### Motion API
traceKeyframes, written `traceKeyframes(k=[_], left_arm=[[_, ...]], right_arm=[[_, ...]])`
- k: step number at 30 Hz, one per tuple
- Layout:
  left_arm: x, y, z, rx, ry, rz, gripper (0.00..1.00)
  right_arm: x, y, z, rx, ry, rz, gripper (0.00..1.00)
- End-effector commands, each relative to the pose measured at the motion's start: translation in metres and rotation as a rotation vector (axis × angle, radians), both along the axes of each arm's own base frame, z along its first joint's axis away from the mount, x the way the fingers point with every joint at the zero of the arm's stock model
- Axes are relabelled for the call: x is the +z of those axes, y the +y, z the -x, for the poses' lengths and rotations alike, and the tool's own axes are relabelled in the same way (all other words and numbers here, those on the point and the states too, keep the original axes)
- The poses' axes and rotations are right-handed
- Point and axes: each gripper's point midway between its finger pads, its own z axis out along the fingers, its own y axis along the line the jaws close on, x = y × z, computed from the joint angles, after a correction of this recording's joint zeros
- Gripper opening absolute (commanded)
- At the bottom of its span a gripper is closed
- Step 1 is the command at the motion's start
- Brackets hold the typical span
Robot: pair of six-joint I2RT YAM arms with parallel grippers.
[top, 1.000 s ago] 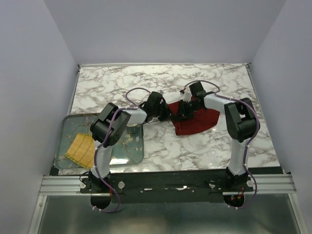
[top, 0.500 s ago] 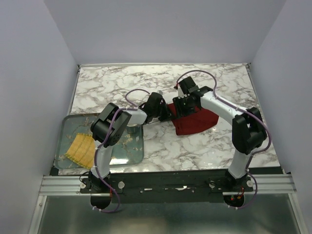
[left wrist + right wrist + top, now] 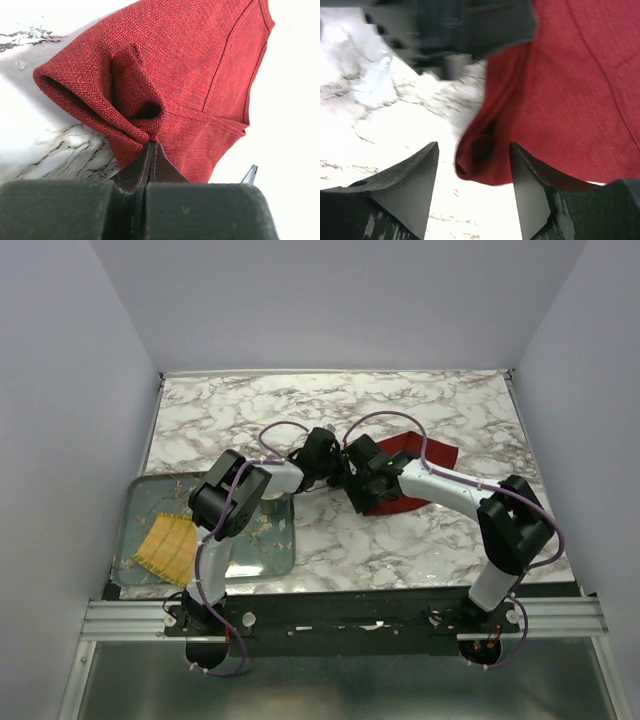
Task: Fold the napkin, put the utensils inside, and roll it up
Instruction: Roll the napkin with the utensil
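Note:
The dark red napkin lies crumpled on the marble table, right of centre. My left gripper is at its left edge, shut on a pinched fold of the napkin; the jaws meet at the cloth. My right gripper sits close beside it at the same corner, open. A rolled-over corner of the napkin lies between its fingers without touching either. Its left fingertip hovers over bare marble, its right one over the napkin. The utensils are out of view.
A glass tray sits at the table's near left, holding a yellow woven mat. A grey cup stands at the tray's right edge. The two arms crowd together at mid-table.
My right gripper has opened and swung from the napkin's far side to its left corner. Cloth now shows further back on the right. The left gripper kept its grip.

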Motion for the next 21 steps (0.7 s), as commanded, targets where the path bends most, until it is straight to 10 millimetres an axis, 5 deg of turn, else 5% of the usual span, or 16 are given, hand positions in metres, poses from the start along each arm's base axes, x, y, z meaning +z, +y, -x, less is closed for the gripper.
traceKeyframes(k=[1,10,14,21], left_arm=[[-0.084,0.042,0.034,0.034,0.189,-0.229,0.00],[-0.082,0.043,0.033,0.034,0.190,-0.224,0.00],[-0.081,0.043,0.033,0.034,0.190,-0.222,0.00],[-0.081,0.044,0.033,0.035,0.195,-0.216,0.00]], right_arm=[[-0.015,0.004,-0.008,-0.002,-0.067,0.064,0.99],[-0.022,-0.008,-0.032,-0.070,-0.181,0.205,0.98],[-0.029,-0.018,-0.029,-0.082,-0.184,0.254,0.82],[-0.044,-0.021,-0.029,-0.079,-0.174,0.281,0.71]])
